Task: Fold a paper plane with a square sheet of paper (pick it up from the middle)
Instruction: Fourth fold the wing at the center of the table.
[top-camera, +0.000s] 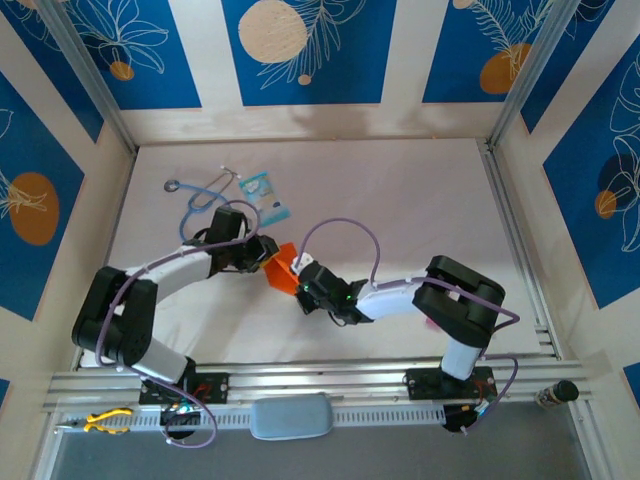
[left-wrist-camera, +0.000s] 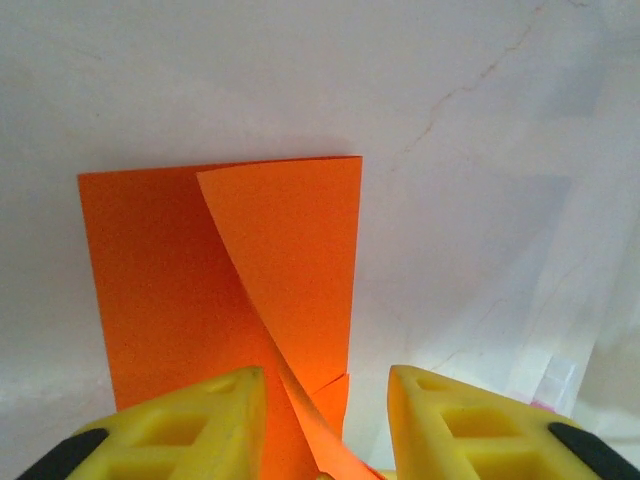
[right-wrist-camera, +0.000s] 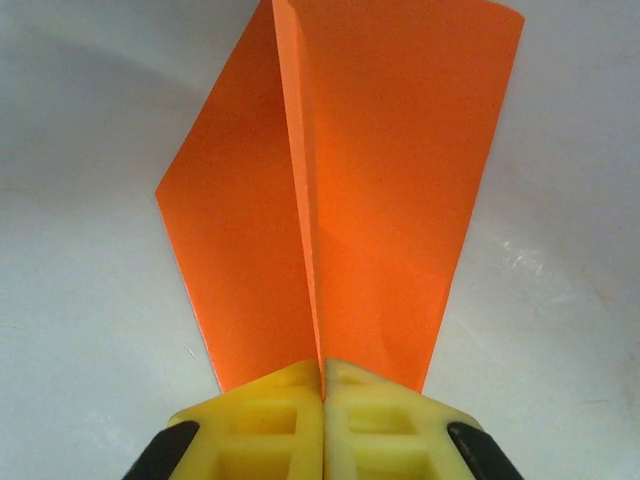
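Right wrist view has the right claw (right-wrist-camera: 322, 385) pinched tight on a raised fold of the orange sheet of paper (right-wrist-camera: 390, 200). The sheet fans out ahead of that claw's yellow fingers, above the white tabletop (right-wrist-camera: 80, 300). Left wrist view shows the left claw (left-wrist-camera: 327, 390) with its jaws parted. A curled flap of the sheet runs through the gap, and neither finger visibly presses it. From above, the sheet lies between the two claw tips.

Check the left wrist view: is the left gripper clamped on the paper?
No, the left gripper is open, fingers apart around the orange paper.
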